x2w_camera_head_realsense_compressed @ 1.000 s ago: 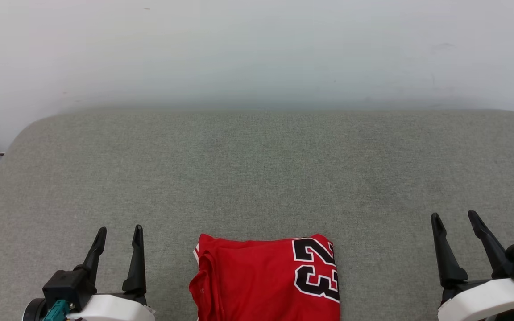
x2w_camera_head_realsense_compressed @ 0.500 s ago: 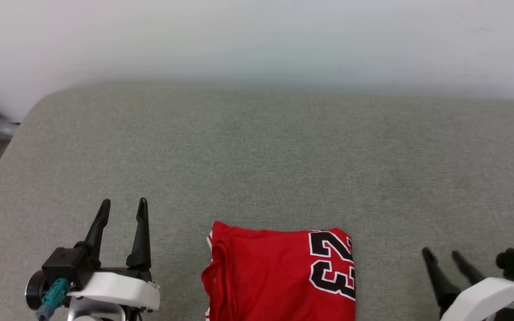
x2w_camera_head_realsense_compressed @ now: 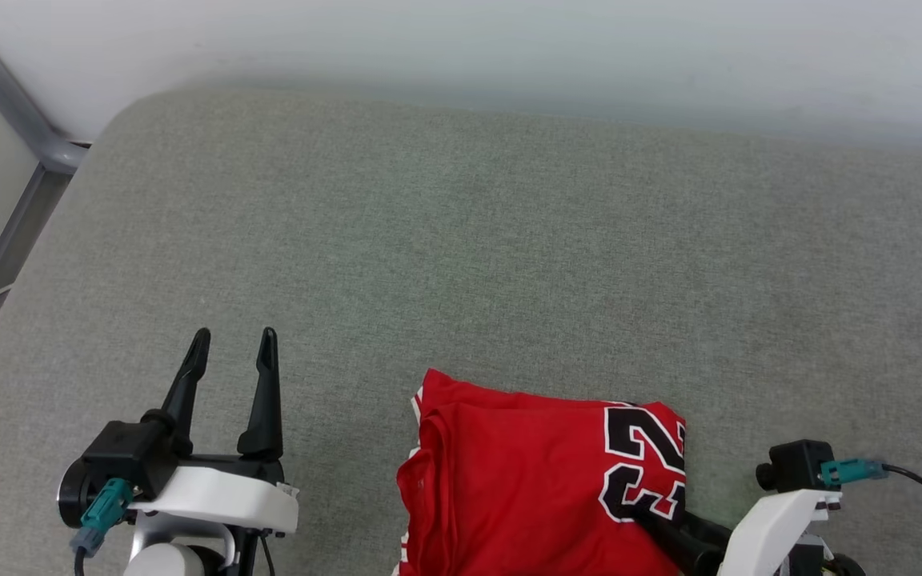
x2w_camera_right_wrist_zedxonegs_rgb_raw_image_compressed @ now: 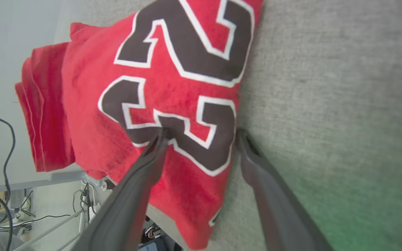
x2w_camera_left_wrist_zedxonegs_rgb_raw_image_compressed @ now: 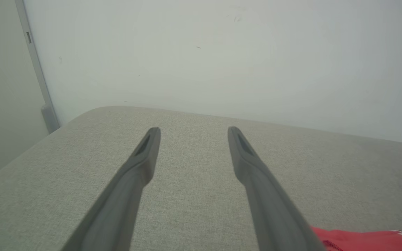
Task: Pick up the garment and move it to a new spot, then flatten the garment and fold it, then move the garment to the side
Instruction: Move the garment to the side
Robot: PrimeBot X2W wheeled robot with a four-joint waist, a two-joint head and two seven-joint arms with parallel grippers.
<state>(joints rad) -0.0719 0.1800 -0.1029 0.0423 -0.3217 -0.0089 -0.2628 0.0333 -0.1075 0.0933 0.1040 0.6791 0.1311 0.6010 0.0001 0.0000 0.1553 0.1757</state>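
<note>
Moved since earlier: right gripper has swung in from well beside the garment onto its numbered edge. The head camera has shifted as well, so the whole scene sits differently.
Garment to right jaws: the folded red jersey's edge with the black "23" runs between the two jaws. Most of the cloth spreads away beyond one finger, and bare grey bench lies beyond the other.
Garment to left jaws: well apart. It lies off to the side of the left gripper, level with the gripper's base rather than its tips.
Right wrist view adds: right gripper seen close, with one fingertip down on a black numeral of the garment and the other on the bench just beside the cloth's edge. Folded layers are stacked at the far side.
Left wrist view adds: left gripper over bare bench, with a red corner of the garment low beside one finger.
Right jaws: spread wide, straddling the edge, not closed on it.
Left jaws: spread apart, holding nothing.
Far: pale wall, and a grey metal rail by the bench's corner.
</note>
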